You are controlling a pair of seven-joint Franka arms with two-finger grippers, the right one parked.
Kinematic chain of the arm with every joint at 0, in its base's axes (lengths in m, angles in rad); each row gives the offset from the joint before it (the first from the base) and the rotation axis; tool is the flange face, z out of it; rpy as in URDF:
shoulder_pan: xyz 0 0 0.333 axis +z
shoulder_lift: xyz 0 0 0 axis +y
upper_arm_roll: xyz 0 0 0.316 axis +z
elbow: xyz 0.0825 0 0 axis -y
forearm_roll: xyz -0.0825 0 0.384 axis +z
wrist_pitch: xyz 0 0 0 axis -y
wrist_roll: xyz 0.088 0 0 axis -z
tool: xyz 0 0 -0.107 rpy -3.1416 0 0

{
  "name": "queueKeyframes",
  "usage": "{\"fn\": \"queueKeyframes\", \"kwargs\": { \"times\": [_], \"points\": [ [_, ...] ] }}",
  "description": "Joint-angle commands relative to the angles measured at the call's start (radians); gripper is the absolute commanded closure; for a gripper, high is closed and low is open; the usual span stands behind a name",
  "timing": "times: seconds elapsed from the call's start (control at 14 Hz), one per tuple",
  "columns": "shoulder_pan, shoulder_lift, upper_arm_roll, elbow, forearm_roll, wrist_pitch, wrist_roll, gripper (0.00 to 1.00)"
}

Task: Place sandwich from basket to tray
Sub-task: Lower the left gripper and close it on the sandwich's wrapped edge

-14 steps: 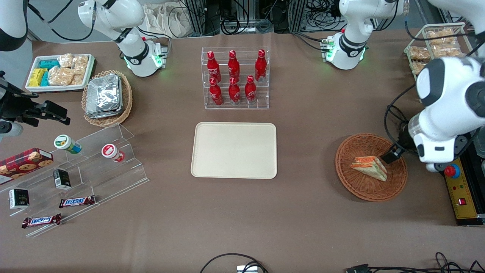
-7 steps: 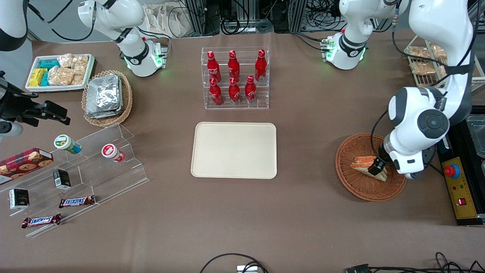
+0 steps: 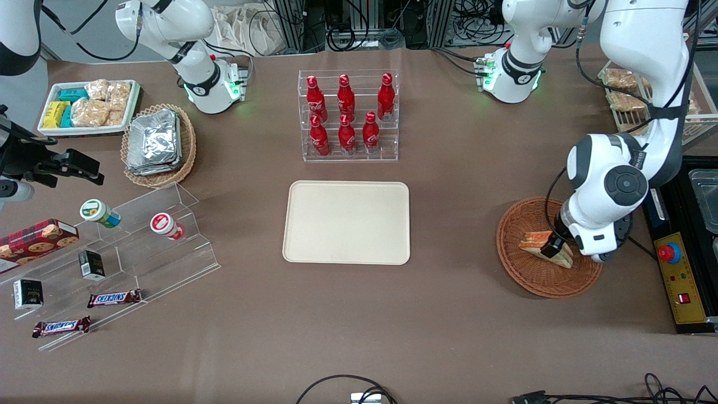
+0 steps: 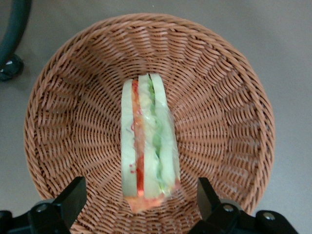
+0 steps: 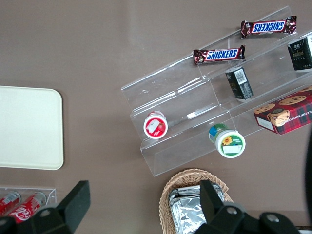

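Observation:
The sandwich (image 3: pixel 537 243) lies in the round wicker basket (image 3: pixel 527 272) toward the working arm's end of the table. In the left wrist view the sandwich (image 4: pixel 146 141) shows its pale bread and orange, red and green layers, lying in the basket (image 4: pixel 219 122). My left gripper (image 3: pixel 555 244) hangs just above the sandwich, open, with one finger (image 4: pixel 73 197) on each side of the wedge's end and not touching it. The cream-beige tray (image 3: pixel 346 222) lies flat at the table's middle, with nothing on it.
A clear rack of red bottles (image 3: pixel 348 115) stands farther from the front camera than the tray. A tan oval basket of foil packs (image 3: pixel 157 145), a white snack tray (image 3: pixel 90 106) and a clear stepped stand (image 3: pixel 129 252) lie toward the parked arm's end. A control box (image 3: pixel 681 280) sits beside the basket.
My left arm has swung in over the basket and lowered; the gripper moved from the basket's edge to above the sandwich. The sandwich has not moved.

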State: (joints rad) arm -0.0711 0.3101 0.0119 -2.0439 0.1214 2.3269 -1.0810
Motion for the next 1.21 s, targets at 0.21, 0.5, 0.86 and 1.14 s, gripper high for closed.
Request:
{"fn": "queueKeyframes", "kwargs": {
  "times": [0.21,0.5,0.86,1.14],
  "points": [
    [-0.001,0.021,0.007,-0.007,0.02,0.048,-0.027,0.0],
    [-0.001,0.041,0.007,-0.009,0.02,0.074,-0.025,0.0],
    [-0.003,0.044,0.007,-0.01,0.023,0.068,0.004,0.5],
    [-0.001,0.035,0.017,-0.006,0.02,0.049,0.125,1.0]
  ]
}}
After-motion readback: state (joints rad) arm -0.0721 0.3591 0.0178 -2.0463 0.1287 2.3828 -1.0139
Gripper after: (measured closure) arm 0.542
